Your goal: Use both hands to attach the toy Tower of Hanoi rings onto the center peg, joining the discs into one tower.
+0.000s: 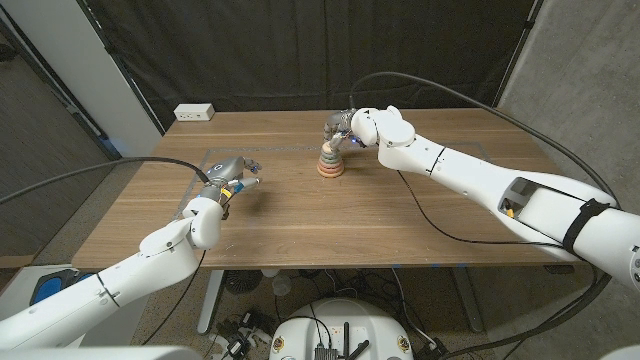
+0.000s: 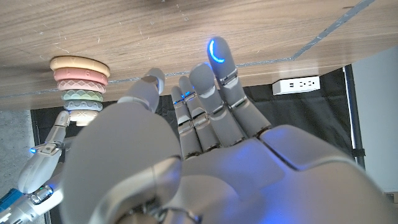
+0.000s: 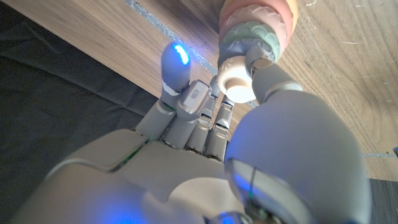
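Head view: white power strip (image 1: 194, 112) behind, seemingly unobstructed ring tower (image 1: 330, 162).

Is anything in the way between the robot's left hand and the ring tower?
Nothing visible is. The left hand sits apart from the ring tower, with just bare table between them. The right hand is already at the tower's top, on its far side.

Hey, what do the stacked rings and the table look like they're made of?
Rings: probably soft silicone or rubbery plastic, matte; pastel colours, rounded edges, some with a pressed pattern. It could be painted wood.
Table: wood or wood veneer, low-sheen; the left wrist view shows long grain lines and fine scratches.
The right hand is at the top of the stack.
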`<state>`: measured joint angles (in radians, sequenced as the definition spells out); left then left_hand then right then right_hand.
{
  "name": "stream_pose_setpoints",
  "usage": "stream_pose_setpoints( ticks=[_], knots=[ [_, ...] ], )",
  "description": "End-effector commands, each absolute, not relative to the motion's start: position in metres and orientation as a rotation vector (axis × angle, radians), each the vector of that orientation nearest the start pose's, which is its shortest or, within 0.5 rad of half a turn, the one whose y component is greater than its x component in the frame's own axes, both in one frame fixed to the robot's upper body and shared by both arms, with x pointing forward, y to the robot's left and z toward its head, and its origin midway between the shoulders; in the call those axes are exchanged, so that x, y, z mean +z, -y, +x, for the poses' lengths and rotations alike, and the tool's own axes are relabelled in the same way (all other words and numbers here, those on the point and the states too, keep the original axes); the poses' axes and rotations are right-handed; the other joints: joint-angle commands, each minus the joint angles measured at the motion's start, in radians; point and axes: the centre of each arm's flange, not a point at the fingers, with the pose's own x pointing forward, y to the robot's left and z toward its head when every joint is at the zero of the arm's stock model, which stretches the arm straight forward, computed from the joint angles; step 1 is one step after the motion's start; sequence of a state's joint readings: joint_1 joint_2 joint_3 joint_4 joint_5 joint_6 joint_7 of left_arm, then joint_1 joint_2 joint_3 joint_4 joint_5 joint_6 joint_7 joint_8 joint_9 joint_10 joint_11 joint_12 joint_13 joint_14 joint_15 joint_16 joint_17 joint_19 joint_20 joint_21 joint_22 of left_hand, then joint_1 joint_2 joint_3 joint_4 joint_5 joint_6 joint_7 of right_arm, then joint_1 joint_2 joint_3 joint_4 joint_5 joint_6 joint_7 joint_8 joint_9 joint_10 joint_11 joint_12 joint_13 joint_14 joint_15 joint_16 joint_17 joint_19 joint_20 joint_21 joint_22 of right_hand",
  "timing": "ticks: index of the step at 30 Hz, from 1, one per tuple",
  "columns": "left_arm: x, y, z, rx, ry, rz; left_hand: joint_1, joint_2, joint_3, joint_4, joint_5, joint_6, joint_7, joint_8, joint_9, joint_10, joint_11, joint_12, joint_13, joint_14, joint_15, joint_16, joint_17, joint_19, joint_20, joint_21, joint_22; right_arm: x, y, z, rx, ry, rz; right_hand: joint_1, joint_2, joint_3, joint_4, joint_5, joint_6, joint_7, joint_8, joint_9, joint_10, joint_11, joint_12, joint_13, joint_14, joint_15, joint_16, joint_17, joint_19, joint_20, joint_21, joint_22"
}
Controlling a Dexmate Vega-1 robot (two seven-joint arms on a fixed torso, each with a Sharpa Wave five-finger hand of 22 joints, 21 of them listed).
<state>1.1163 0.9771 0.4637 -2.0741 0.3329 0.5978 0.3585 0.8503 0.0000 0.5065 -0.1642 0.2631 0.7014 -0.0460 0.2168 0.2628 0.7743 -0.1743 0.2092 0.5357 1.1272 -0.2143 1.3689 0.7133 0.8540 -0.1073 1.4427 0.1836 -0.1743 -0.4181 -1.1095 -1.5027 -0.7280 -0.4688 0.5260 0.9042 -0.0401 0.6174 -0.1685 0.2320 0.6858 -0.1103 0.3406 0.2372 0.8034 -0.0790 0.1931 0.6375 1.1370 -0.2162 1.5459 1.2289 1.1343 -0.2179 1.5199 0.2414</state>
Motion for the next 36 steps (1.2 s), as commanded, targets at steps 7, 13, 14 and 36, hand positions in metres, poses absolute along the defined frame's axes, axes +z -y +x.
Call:
stream_pose_setpoints(
  ticks=[7, 13, 14, 36],
  knots=[
    [-0.037, -0.294, 0.538, 0.329, 0.454, 1.244, -0.012, 0.003, 0.008, -0.002, 0.0, 0.012, 0.003, -0.005, 0.002, 0.017, -0.002, 0.001, 0.002, 0.002, -0.004, 0.009, 0.003, -0.005, -0.102, 0.006, 0.002, 0.1, 0.035, 0.645, 0.219, 0.33, -1.821, -0.026, 0.036, 0.013, 0.004, 0.005, 0.084, -0.043, 0.064, 0.005, 0.102, -0.111, 0.0, 0.003, 0.005, -0.001, 0.001, 0.004, 0.002, -0.002, -0.001, 0.003],
    [-0.036, -0.295, 0.538, 0.331, 0.454, 1.245, -0.012, 0.004, 0.011, -0.003, 0.0, 0.015, 0.002, -0.004, 0.002, 0.018, -0.002, 0.002, 0.004, 0.002, -0.004, 0.011, 0.004, -0.007, -0.103, 0.006, 0.001, 0.1, 0.035, 0.642, 0.223, 0.337, -1.847, -0.044, 0.006, 0.008, 0.003, 0.007, -0.004, -0.032, 0.028, 0.006, 0.012, -0.109, -0.013, 0.006, -0.008, -0.001, -0.002, 0.004, -0.01, -0.003, -0.009, -0.003],
    [-0.036, -0.295, 0.538, 0.332, 0.454, 1.245, -0.012, 0.004, 0.011, -0.003, 0.0, 0.015, 0.002, -0.005, 0.002, 0.019, -0.003, 0.002, 0.004, 0.003, -0.004, 0.013, 0.005, -0.006, -0.103, 0.007, 0.002, 0.1, 0.035, 0.641, 0.222, 0.336, -1.851, -0.048, -0.001, 0.008, 0.003, 0.006, -0.028, -0.032, 0.019, 0.008, -0.01, -0.107, -0.015, 0.007, -0.012, -0.001, -0.004, 0.005, -0.013, -0.003, -0.011, -0.005],
    [-0.036, -0.294, 0.538, 0.333, 0.456, 1.243, -0.014, 0.005, 0.014, -0.003, -0.001, 0.032, 0.004, -0.001, 0.003, 0.033, -0.006, 0.005, 0.008, 0.0, -0.004, 0.011, -0.001, -0.007, -0.103, 0.009, 0.002, 0.105, 0.039, 0.632, 0.205, 0.32, -1.897, -0.083, -0.074, 0.025, 0.002, -0.016, -0.327, 0.03, -0.1, 0.036, -0.313, -0.039, -0.015, -0.013, -0.119, -0.001, -0.048, -0.011, -0.067, -0.004, -0.041, -0.022]
  ],
)
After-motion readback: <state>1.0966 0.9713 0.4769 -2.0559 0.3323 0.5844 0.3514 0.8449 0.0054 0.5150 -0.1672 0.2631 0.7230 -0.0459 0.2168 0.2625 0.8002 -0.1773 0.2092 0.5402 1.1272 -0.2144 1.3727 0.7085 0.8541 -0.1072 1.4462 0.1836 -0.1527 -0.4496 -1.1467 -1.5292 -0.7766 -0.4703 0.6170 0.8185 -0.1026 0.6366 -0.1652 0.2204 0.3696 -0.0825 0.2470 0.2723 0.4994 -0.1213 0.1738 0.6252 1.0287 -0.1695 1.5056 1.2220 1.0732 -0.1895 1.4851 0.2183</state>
